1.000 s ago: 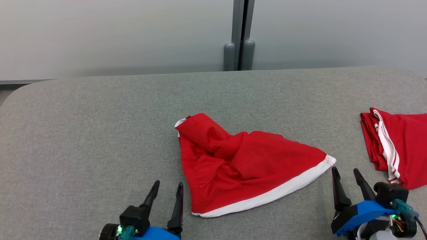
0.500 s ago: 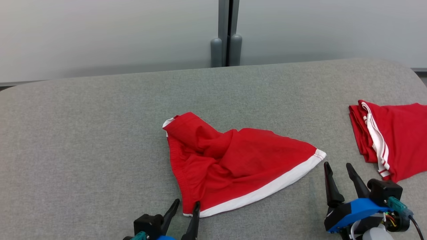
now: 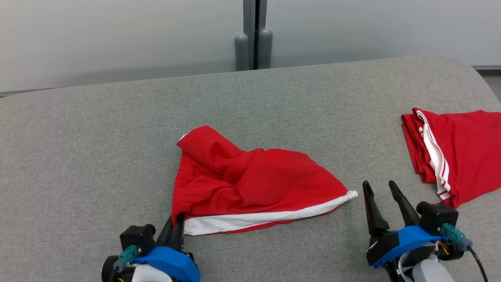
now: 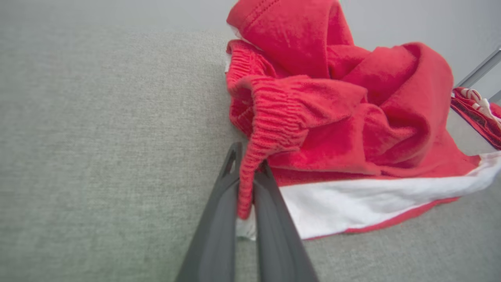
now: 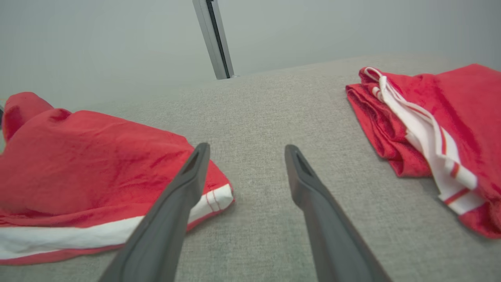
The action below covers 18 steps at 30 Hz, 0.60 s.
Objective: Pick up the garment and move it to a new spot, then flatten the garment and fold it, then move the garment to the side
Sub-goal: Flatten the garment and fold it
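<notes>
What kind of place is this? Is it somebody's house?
Probably a robot test room, not a house: a big grey padded table, a plain pale wall, and the left gripper pinching a red garment.

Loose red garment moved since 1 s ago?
Yes. The loose garment slid left: its hem tip sits farther from the folded garment, dragged by the left end effector.

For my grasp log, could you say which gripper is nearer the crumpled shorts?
Left: the left gripper is shut on the shorts at their elastic edge; the right gripper is open, beside their white-hemmed tip.
</notes>
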Available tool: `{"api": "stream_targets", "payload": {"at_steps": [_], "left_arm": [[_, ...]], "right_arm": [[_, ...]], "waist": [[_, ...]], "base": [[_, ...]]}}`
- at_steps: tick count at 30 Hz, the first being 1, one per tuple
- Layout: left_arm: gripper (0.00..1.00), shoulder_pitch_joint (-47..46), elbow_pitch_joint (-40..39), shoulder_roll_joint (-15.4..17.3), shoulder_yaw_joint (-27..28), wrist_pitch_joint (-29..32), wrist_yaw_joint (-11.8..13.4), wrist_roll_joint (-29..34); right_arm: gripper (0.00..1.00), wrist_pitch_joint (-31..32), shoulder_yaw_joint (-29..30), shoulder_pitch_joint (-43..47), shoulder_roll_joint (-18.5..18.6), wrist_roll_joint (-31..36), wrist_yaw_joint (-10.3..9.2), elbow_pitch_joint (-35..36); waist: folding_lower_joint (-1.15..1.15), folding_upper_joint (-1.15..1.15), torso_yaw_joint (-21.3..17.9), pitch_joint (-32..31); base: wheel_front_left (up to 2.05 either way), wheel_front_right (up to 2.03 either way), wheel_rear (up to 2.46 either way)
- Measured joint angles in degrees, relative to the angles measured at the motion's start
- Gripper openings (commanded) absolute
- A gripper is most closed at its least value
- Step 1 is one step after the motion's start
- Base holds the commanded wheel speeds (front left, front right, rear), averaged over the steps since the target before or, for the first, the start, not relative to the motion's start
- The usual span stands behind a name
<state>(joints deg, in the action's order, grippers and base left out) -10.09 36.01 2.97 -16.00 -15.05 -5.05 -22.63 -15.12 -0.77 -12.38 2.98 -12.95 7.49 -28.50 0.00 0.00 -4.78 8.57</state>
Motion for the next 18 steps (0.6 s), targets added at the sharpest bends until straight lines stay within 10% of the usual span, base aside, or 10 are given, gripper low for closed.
{"api": "stream_targets", "payload": {"at_steps": [3, 4, 5, 6, 18], "left_arm": [[0.11, -0.82, 0.01, 0.56, 2.74, -0.01, -0.01, 2.79], [0.29, -0.84, 0.1, 0.78, 3.41, -0.01, 0.0, 3.69], [0.79, -0.85, 0.12, 1.07, 3.94, -0.01, 0.08, 4.99], [1.0, -0.87, -0.08, 1.37, 4.6, -0.01, 0.51, 6.04], [1.0, 5.46, -7.39, 0.68, 11.55, -0.01, 5.32, 13.19]], "right_arm": [[1.0, 0.0, -2.03, 0.01, -0.02, -1.02, -0.01, 0.2], [1.0, 0.0, -2.68, 0.0, -0.04, -1.35, 0.0, 0.36], [1.0, 0.0, -3.1, 0.01, -0.08, -1.44, 0.0, 0.59], [1.0, 0.0, -3.45, 0.01, -0.07, -1.53, -0.01, 1.02], [1.0, 0.0, -6.09, 3.41, -0.09, 1.34, 0.0, 6.06]], "waist": [[0.0, 0.0, -0.12, -0.3], [0.0, 0.0, -0.17, -0.37], [0.0, 0.0, -0.21, -0.46], [0.0, 0.0, -0.21, -0.61], [0.0, 0.0, 0.59, -4.92]], "base": [[0.0, 0.0, 0.0], [0.0, 0.0, 0.0], [0.0, 0.0, 0.0], [0.0, 0.0, 0.0], [0.0, 0.0, 0.0]]}}
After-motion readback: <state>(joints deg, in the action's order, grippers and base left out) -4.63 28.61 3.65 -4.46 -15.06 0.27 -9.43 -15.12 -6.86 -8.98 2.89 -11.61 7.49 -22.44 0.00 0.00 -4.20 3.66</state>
